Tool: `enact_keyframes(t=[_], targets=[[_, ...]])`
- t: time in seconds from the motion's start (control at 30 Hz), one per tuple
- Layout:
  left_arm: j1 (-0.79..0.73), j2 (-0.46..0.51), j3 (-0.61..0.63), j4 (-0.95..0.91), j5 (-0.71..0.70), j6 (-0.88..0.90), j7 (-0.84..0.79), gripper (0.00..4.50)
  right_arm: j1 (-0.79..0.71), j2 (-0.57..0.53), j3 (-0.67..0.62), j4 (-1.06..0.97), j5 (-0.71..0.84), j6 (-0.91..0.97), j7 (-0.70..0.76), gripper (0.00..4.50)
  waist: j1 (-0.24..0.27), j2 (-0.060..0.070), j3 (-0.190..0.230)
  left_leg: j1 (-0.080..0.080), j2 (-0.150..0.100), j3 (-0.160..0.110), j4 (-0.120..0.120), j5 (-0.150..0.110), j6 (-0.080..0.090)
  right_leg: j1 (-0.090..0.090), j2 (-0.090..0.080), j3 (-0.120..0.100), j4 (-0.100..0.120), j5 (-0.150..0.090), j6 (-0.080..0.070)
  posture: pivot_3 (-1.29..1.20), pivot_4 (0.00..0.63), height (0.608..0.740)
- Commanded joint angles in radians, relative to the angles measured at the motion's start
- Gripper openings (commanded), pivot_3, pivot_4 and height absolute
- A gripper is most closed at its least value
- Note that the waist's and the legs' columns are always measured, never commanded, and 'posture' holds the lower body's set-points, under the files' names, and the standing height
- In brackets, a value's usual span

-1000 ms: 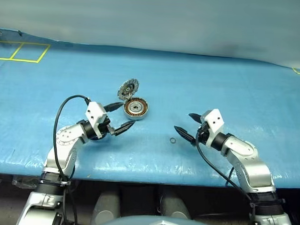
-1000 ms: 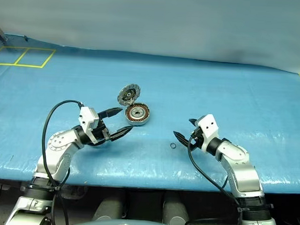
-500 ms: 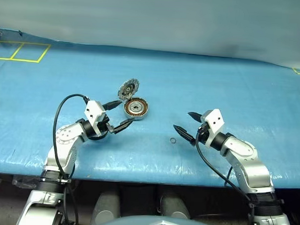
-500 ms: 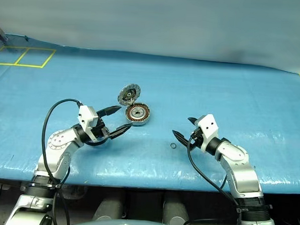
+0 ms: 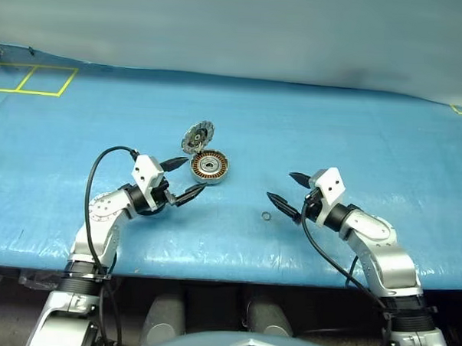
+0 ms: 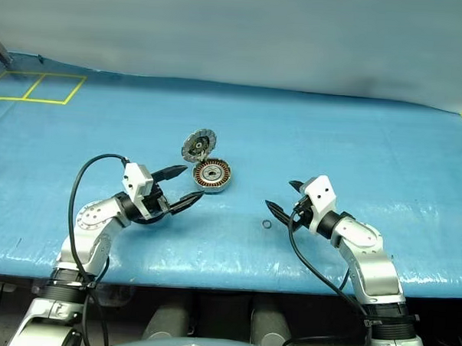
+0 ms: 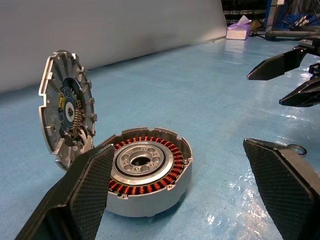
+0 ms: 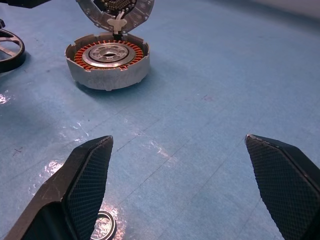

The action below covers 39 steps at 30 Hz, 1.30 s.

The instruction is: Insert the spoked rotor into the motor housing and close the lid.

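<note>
My left gripper is spread wide and holds nothing, its fingers aimed at the motor housing just left of frame centre on the blue table. The lid stands tipped up on its hinge behind the housing, leaving the copper windings and hub exposed (which looks ready for closing, I judge). My right gripper, lower right of centre, is likewise spread and empty, pointing toward a small dark ring lying just beside its fingertip.
</note>
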Motion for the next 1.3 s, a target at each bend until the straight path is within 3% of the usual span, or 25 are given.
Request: enact_keyframes(t=[0.03, 0.27, 0.4, 0.53, 0.67, 0.8, 0.97, 1.1, 1.3], targets=[[-0.020, 0.000, -0.002, -0.017, -0.005, 0.010, -0.003, 4.50, -0.021, -0.002, -0.015, -0.025, 0.012, -0.014, 0.005, 4.46, 0.000, 0.000, 0.000, 0.000, 0.000, 0.000, 0.000, 0.000, 0.000, 0.000, 0.000, 0.000, 0.000, 0.000, 0.000, 0.00, 0.150, 0.740], [-0.044, 0.013, -0.021, -0.040, 0.012, 0.077, 0.017, 4.50, -0.017, 0.011, -0.003, -0.029, -0.001, -0.024, -0.007, 4.46, 0.000, 0.000, 0.000, 0.000, 0.000, 0.000, 0.000, 0.000, 0.000, 0.000, 0.000, 0.000, 0.000, 0.000, 0.000, 0.00, 0.150, 0.740], [-0.097, 0.073, -0.066, -0.091, 0.032, 0.152, -0.033, 4.50, -0.018, 0.026, 0.008, -0.029, -0.008, -0.036, -0.009, 4.46, 0.000, 0.000, 0.000, 0.000, 0.000, 0.000, 0.000, 0.000, 0.000, 0.000, 0.000, 0.000, 0.000, 0.000, 0.000, 0.00, 0.150, 0.740], [-0.220, 0.190, -0.172, -0.132, 0.142, 0.254, -0.094, 4.50, -0.027, 0.039, 0.027, -0.020, -0.022, -0.057, -0.010, 4.46, -0.001, 0.000, 0.000, 0.000, 0.000, 0.000, 0.000, 0.000, 0.000, 0.000, 0.001, 0.000, 0.001, 0.000, 0.000, 0.00, 0.150, 0.740], [-0.342, 0.246, -0.265, -0.135, 0.234, 0.310, -0.143, 4.50, -0.038, 0.044, 0.033, -0.008, -0.028, -0.064, -0.009, 4.46, 0.000, 0.000, 0.000, 0.000, 0.000, 0.000, 0.000, 0.000, 0.000, 0.000, 0.001, 0.000, 0.000, 0.000, 0.000, 0.00, 0.150, 0.740], [-0.565, 0.278, -0.436, -0.060, 0.414, 0.243, -0.271, 4.50, -0.058, 0.035, 0.046, 0.003, -0.034, -0.056, 0.011, 4.46, 0.006, -0.001, 0.002, -0.001, 0.000, 0.000, 0.000, 0.000, 0.000, -0.001, 0.001, 0.000, 0.000, 0.000, 0.000, 0.00, 0.150, 0.740], [-0.763, 0.257, -0.557, 0.058, 0.540, 0.117, -0.383, 4.50, -0.072, 0.015, 0.052, 0.004, -0.037, -0.041, 0.031, 4.46, 0.004, -0.001, 0.002, -0.002, 0.000, 0.000, 0.000, 0.000, 0.000, -0.001, 0.001, 0.000, -0.001, 0.000, 0.000, 0.00, 0.150, 0.740], [-0.926, 0.179, -0.615, 0.240, 0.629, 0.059, -0.425, 4.50, -0.064, -0.026, 0.042, -0.025, -0.028, -0.007, 0.049, 4.46, 0.004, -0.001, 0.003, -0.002, 0.000, -0.001, 0.000, 0.000, 0.001, -0.002, 0.001, 0.000, 0.000, 0.000, 0.000, 0.00, 0.150, 0.740], [-1.004, 0.108, -0.694, 0.411, 0.762, -0.022, -0.423, 4.50, -0.027, -0.109, 0.019, -0.093, -0.016, 0.062, 0.074, 4.46, 0.002, -0.001, 0.003, -0.004, -0.001, -0.001, 0.001, -0.001, 0.002, -0.003, 0.001, 0.001, 0.000, -0.001, 0.002, 0.00, 0.150, 0.740]])
